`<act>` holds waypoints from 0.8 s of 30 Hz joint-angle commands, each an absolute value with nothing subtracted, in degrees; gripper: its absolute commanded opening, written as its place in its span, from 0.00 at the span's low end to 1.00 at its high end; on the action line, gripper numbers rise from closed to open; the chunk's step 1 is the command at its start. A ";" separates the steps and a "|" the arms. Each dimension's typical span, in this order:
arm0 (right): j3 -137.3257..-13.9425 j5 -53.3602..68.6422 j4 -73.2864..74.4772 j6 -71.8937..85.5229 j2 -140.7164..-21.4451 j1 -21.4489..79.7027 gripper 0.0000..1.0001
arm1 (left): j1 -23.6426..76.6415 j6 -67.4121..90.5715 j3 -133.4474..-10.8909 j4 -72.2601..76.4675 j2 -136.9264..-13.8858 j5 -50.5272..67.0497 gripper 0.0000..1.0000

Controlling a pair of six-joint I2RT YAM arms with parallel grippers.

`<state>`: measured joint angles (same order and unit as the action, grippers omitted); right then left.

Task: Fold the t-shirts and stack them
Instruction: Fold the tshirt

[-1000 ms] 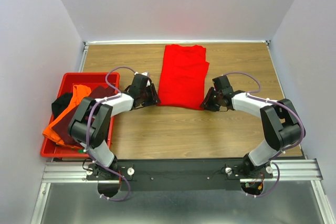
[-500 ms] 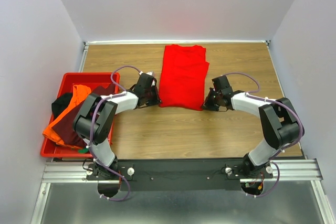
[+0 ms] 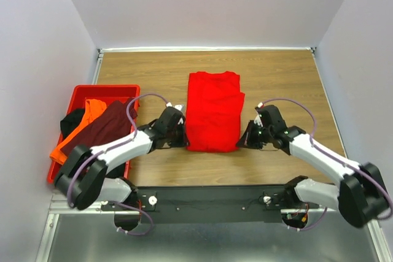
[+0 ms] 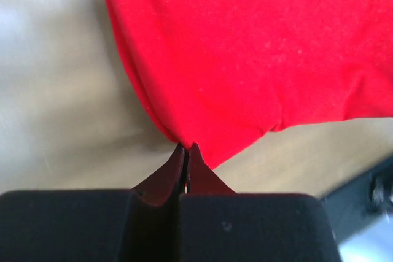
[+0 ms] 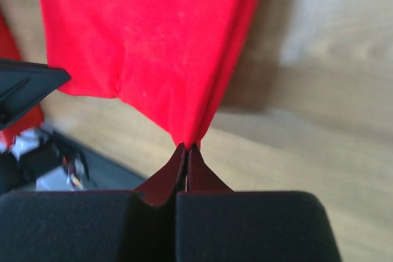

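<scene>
A bright red t-shirt (image 3: 214, 108), folded into a long strip, lies on the wooden table (image 3: 288, 72) with its collar end far from me. My left gripper (image 3: 182, 140) is shut on the shirt's near left corner (image 4: 184, 136). My right gripper (image 3: 244, 140) is shut on the near right corner (image 5: 190, 133). Both wrist views show the red cloth pinched at the fingertips and pulled taut. Orange (image 3: 77, 133), dark maroon (image 3: 104, 128) and black (image 3: 70, 121) t-shirts lie heaped in the red crate (image 3: 83, 90) at the left.
The red plastic crate stands at the table's left edge, beside my left arm. Pale walls close in the far and side edges of the table. A metal rail (image 3: 215, 199) with the arm bases runs along the near edge.
Both grippers have shut on the red shirt's near corners and pulled them toward me. The whole shirt has slid nearer along the table.
</scene>
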<state>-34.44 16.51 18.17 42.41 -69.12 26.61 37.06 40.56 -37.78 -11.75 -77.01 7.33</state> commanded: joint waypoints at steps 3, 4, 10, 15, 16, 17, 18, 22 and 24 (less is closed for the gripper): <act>-31.29 19.43 33.12 42.71 -55.30 27.77 0.00 | 40.87 47.63 -31.91 -19.94 -62.36 6.07 0.00; -31.38 19.25 34.35 42.37 -54.07 27.77 0.00 | 41.13 49.03 -31.30 -20.47 -60.49 5.80 0.00; -34.27 15.22 37.27 41.57 -53.43 27.86 0.00 | 41.22 48.08 -34.26 -22.50 -56.33 3.78 0.00; -39.09 9.50 37.00 42.10 -55.72 27.86 0.00 | 40.96 46.15 -39.89 -23.12 -59.32 1.94 0.00; -40.24 8.54 37.00 41.75 -56.16 27.86 0.00 | 40.96 45.97 -40.60 -23.12 -59.59 1.76 0.00; -41.38 7.22 37.00 41.75 -56.77 27.86 0.00 | 40.70 45.44 -41.82 -22.94 -59.68 1.76 0.00; -42.35 6.69 37.00 41.57 -57.30 27.86 0.00 | 39.91 45.27 -42.36 -22.85 -60.29 2.02 0.00; -47.80 4.84 36.74 40.52 -61.42 27.86 0.01 | 37.36 42.72 -44.64 -22.06 -62.75 4.48 0.00; -50.35 3.87 35.86 40.08 -64.33 27.86 0.00 | 35.08 41.58 -46.22 -21.10 -64.59 5.44 0.00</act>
<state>-46.24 8.51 36.25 41.71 -60.66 27.70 38.02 44.82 -43.48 -22.35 -62.02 4.54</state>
